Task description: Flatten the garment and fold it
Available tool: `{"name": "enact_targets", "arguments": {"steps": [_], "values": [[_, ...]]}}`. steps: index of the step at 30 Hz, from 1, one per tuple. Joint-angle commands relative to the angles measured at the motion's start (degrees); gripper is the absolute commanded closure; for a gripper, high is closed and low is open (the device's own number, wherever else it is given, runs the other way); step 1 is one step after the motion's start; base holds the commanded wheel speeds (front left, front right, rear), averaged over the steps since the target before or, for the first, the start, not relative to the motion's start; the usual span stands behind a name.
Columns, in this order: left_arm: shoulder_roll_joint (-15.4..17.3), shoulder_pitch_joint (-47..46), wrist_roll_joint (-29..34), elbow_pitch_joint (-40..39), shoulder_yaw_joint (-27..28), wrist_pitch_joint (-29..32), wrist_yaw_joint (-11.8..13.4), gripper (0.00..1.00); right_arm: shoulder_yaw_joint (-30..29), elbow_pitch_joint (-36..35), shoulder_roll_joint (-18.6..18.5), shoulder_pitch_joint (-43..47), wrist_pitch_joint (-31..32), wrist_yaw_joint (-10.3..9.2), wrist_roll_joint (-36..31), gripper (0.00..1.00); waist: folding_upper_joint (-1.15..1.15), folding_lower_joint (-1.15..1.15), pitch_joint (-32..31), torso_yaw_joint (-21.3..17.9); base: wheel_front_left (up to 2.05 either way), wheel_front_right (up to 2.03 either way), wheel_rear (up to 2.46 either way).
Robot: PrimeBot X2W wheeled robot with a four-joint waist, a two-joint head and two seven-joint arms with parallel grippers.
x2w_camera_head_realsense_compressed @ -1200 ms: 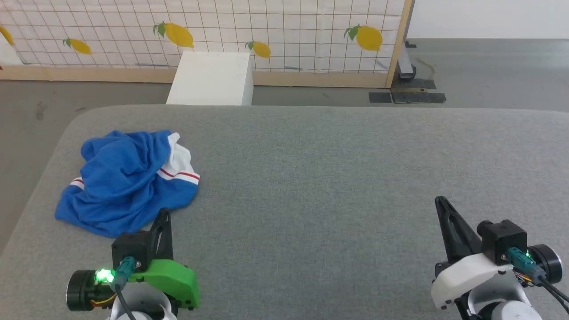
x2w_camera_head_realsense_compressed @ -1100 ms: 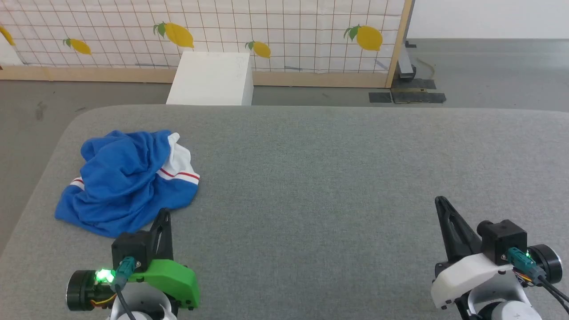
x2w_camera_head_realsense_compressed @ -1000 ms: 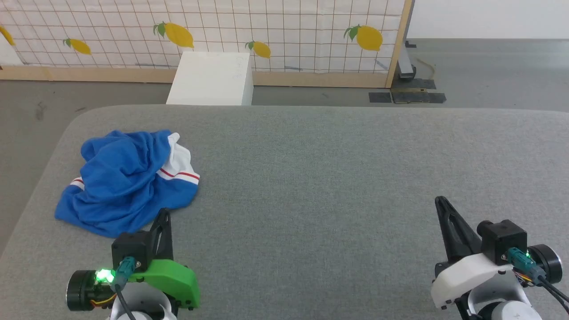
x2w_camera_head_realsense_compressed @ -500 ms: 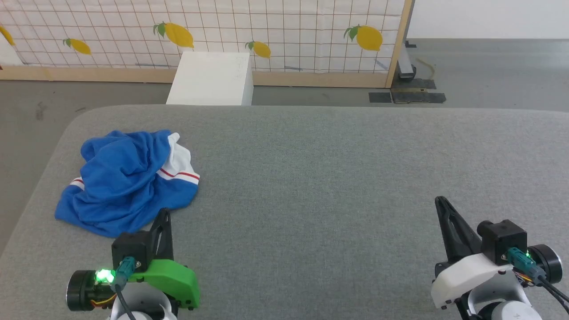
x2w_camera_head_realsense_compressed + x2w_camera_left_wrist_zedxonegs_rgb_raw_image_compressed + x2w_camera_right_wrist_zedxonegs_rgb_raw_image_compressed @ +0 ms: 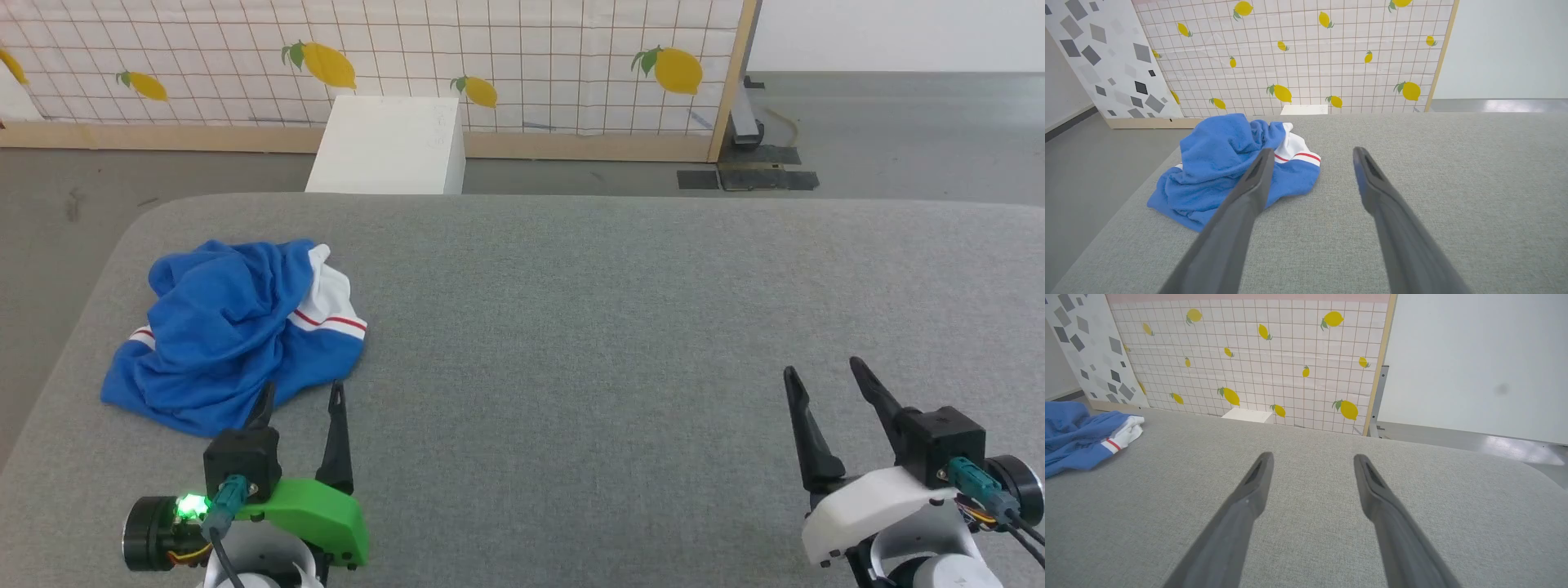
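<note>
As its jaws spring apart from their closed pose of a second ago, the left gripper (image 5: 300, 394) stands empty just beside the near edge of the garment (image 5: 237, 327), while the right gripper (image 5: 823, 369), likewise newly released and empty, waits well apart to the garment's right. Beyond them the garment lies unmoved, a crumpled blue-and-white heap on the grey table (image 5: 571, 327), flattening seemingly not begun.

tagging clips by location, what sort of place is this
Likely a robot test lab, not a home: the lemon-print wall is a wood-framed prop panel on bare grey floor, and a crumpled blue T-shirt lies on a big grey padded table.
</note>
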Motion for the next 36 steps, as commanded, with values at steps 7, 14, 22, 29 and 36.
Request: {"name": "enact_targets", "arguments": {"steps": [7,14,22,29,36], "values": [[-0.03,0.64,-0.35,-0.48,0.18,-1.28,0.38,0.00,-1.47,0.87,0.01,-0.04,-1.34,-0.01,1.33,0.00,0.00,0.00,-0.12,0.00,0.00,0.00,0.00],[-0.04,0.85,-0.53,-0.67,0.33,-2.09,0.57,0.00,-2.39,1.46,0.01,0.01,-2.15,-0.02,1.77,0.00,0.00,0.00,-0.22,0.27,0.00,0.00,0.00],[-0.06,1.05,-0.76,-0.82,0.60,-3.03,0.79,0.00,-3.01,2.35,0.01,0.07,-3.09,-0.03,2.00,0.00,0.00,0.00,-0.30,1.28,0.00,0.00,0.00],[-0.07,1.24,-1.06,-0.80,0.82,-3.86,0.92,0.00,-3.17,3.29,0.02,0.01,-3.93,-0.03,2.32,0.00,0.00,0.00,-0.30,2.94,0.00,0.00,0.00],[-0.08,1.37,-1.40,-0.92,1.11,-4.70,1.05,0.00,-3.36,4.12,0.02,-0.15,-4.77,-0.04,2.72,0.00,0.00,0.00,-0.22,5.22,0.00,0.00,0.00]]}}
